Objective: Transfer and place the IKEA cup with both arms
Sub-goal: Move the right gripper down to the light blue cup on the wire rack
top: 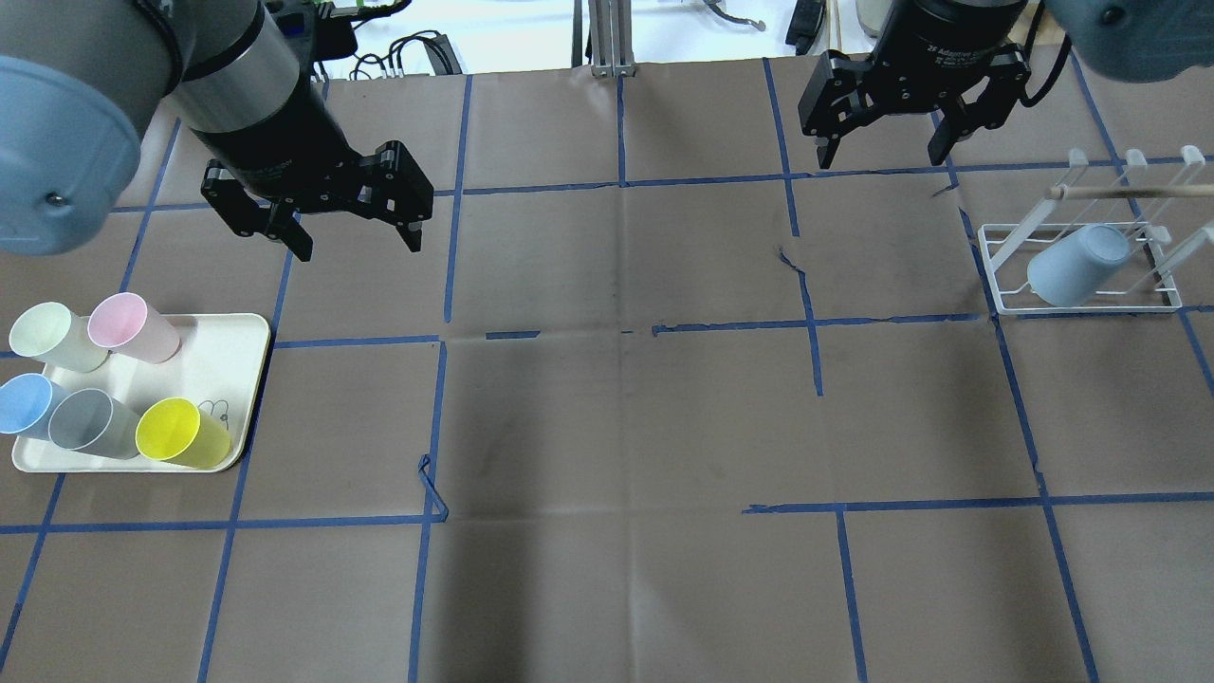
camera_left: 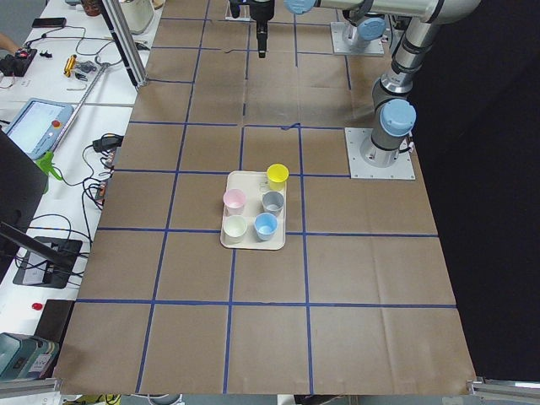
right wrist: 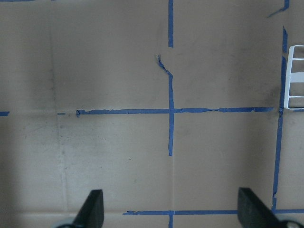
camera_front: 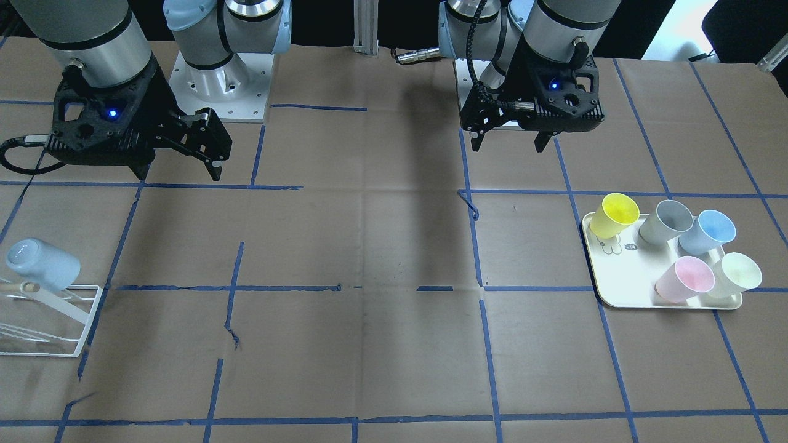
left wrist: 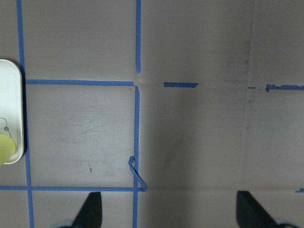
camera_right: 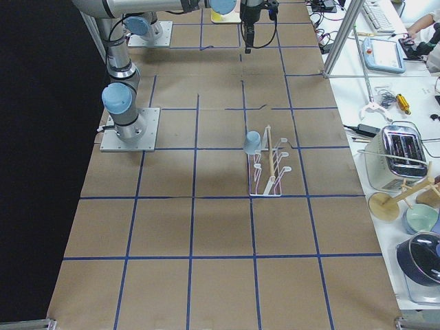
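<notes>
A: Cup [top: 1076, 266], where?
B: Hanging tilted on the rack [top: 993, 268], far right. Not yet delivered, I'd judge.
A: Pincers?
B: Both spread wide and empty: left gripper [top: 360, 249] and right gripper [top: 878, 159] hover well apart from it.

1. Left arm [top: 242, 71] and right arm [camera_front: 92, 37]: silver-grey tubes with pale-blue joint caps [top: 47, 142].
2. Left pincer [top: 358, 249] and right pincer [top: 880, 159]: black, two-fingered, skeletal linkages.
3. Above each pincer, a black housing bears a blue light [camera_front: 112, 113]; a black cable [camera_front: 18, 154] runs beside it.
4. Screwed silver base plate [camera_front: 246, 92].
</notes>
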